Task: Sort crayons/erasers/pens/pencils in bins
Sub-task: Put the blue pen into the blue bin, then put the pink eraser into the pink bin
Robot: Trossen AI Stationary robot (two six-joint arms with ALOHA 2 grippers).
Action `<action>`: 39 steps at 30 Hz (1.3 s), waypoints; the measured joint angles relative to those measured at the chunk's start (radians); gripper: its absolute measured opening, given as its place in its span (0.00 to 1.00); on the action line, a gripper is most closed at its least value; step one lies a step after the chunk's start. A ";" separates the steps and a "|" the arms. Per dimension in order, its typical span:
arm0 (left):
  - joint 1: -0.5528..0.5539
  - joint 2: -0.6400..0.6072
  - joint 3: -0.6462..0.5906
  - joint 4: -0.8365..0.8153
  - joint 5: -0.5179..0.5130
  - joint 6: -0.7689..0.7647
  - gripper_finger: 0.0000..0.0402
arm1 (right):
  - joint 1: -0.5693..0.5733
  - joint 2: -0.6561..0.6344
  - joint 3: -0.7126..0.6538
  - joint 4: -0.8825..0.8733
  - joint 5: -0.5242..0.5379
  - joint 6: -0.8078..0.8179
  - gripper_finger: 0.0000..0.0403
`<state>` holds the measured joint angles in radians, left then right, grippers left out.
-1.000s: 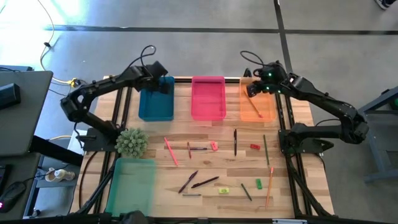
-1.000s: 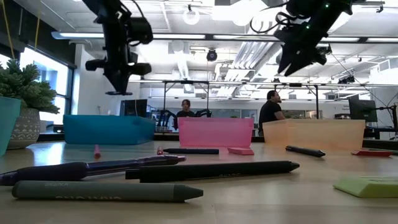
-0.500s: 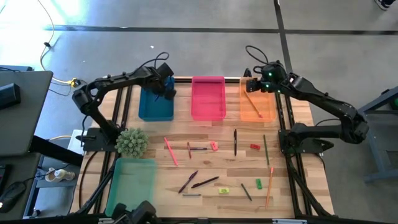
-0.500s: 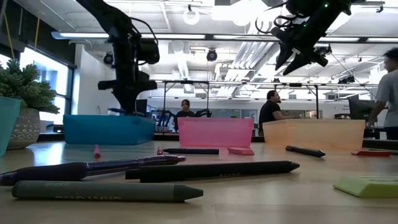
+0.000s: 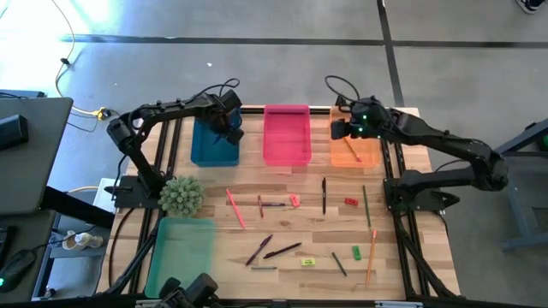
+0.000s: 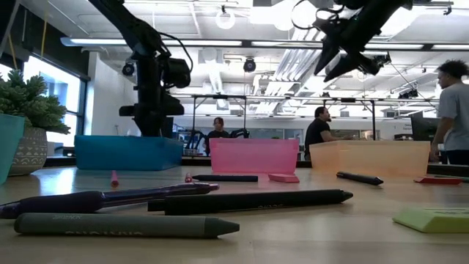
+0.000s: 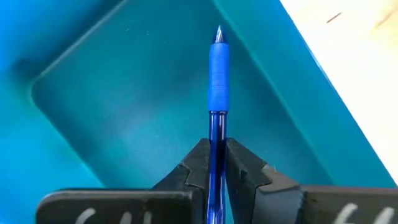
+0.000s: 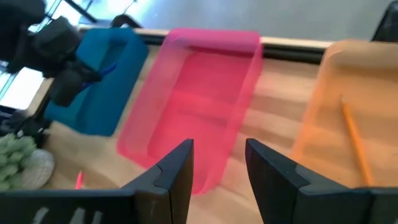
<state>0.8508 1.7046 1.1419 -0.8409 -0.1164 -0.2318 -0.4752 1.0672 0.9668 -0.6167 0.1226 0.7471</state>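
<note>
At the near edge a green bin [image 5: 181, 257] is seen on the left, beside a small potted plant [image 5: 181, 196], and across the middle of the table [image 5: 402, 265] the unsorted pieces are scattered: pens [image 5: 282, 251], pencils [image 5: 371, 256], crayons [image 5: 235, 208] and erasers [image 5: 356, 252]. Farther back the three other bins are lined up. Over the blue bin [image 5: 213, 145] on the far left, the left gripper [image 7: 214, 163] has been lowered within the last second from well above the bin to about the height of its rim, and its fingers are clamped on a blue pen [image 7: 217, 74] whose tip is pointed into the bin. A release is judged to be the next step, so one pen is close to sorted. The right gripper [image 8: 217, 167], with fingers spread and nothing held, has been swung left from the orange bin [image 5: 368, 152], where an orange pencil [image 8: 355, 144] is already lying, toward the pink bin [image 5: 286, 112], presumably for another pick
</note>
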 joint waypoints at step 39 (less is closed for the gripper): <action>-0.008 -0.167 0.189 -0.216 0.196 0.227 0.32 | 0.382 0.279 0.259 -0.157 0.155 0.021 0.34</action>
<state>0.8428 1.5372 1.3305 -1.0571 0.0795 -0.0051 -0.0933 1.3462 1.2261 -0.7739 0.2772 0.7679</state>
